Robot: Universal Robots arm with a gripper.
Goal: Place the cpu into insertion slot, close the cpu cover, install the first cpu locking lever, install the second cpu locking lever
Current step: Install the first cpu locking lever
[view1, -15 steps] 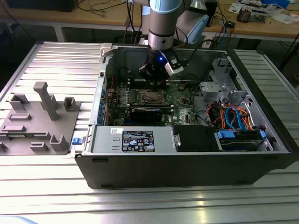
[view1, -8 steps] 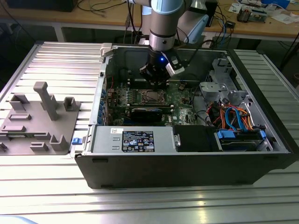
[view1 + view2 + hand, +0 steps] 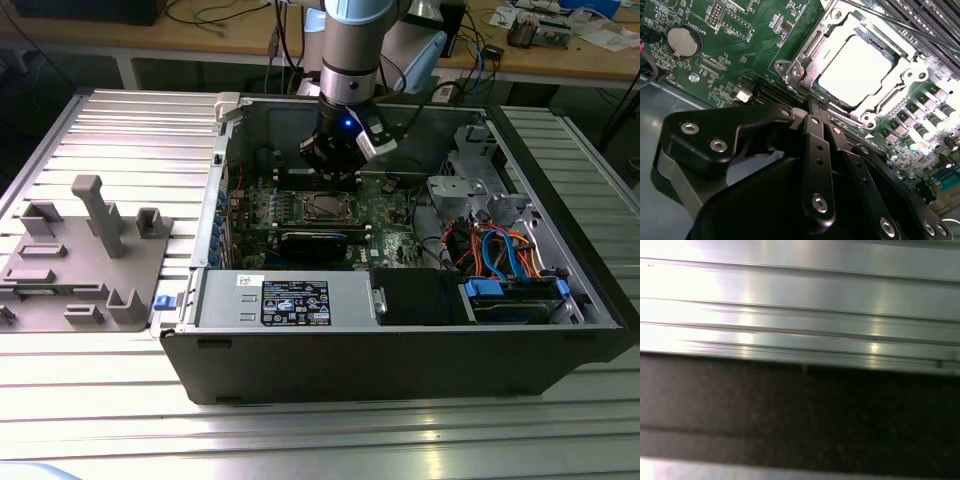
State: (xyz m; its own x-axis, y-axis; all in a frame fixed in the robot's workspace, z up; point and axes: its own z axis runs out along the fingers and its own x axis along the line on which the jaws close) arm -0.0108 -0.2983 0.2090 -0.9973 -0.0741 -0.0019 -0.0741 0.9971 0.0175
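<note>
Silver cpu [image 3: 854, 70] sits seated under the cpu cover [image 3: 805, 50], rigid but fragile. Gripper [image 3: 816, 107] fingers meet, empty, beside the cover's thin frame edge.

Silver-grey arm [image 3: 350, 45] with pale blue joint cap; black screw-studded gripper [image 3: 812, 107], blue wrist light.

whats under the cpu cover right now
Through the window of the cpu cover, which lies closed and flat, the cpu shows its silver top. The insertion slot beneath the chip is covered, so its contacts cannot be seen. The gripper sits beside the cover's edge.
</note>
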